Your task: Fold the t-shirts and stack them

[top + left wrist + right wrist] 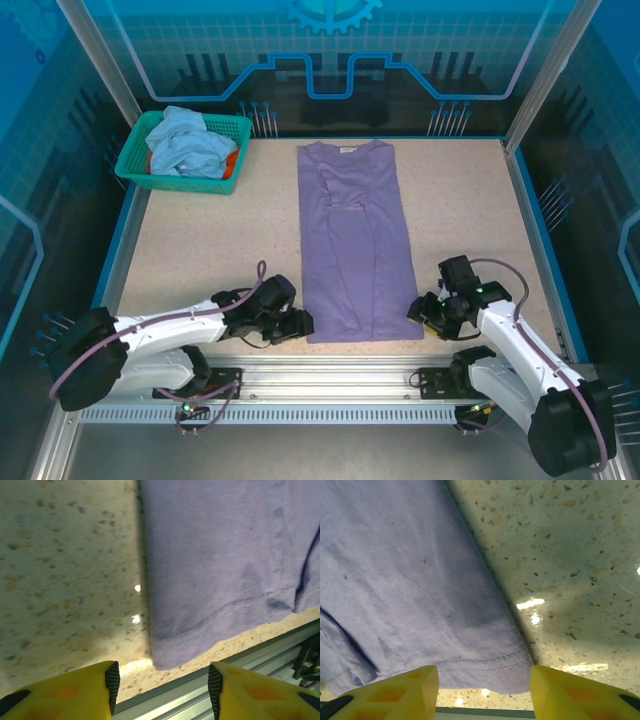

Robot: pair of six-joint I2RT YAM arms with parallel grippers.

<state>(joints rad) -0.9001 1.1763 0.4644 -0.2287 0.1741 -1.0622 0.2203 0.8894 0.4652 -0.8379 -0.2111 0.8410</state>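
Note:
A lavender-purple t-shirt (355, 240) lies flat in the middle of the table, folded into a long strip with its collar at the far end. My left gripper (303, 325) sits low at the shirt's near-left corner. In the left wrist view the left gripper (164, 680) is open, and the shirt's hem corner (167, 652) lies just ahead of the gap. My right gripper (416, 310) is at the near-right corner. In the right wrist view the right gripper (484, 682) is open, with the stitched hem (480, 662) lying between its yellow fingers, not pinched.
A teal mesh basket (128, 165) at the far left corner holds a crumpled light-blue t-shirt (185, 145) over an orange one (232, 165). The metal rail (330, 385) runs along the near table edge, right behind both grippers. Bare speckled tabletop (200, 240) flanks the shirt.

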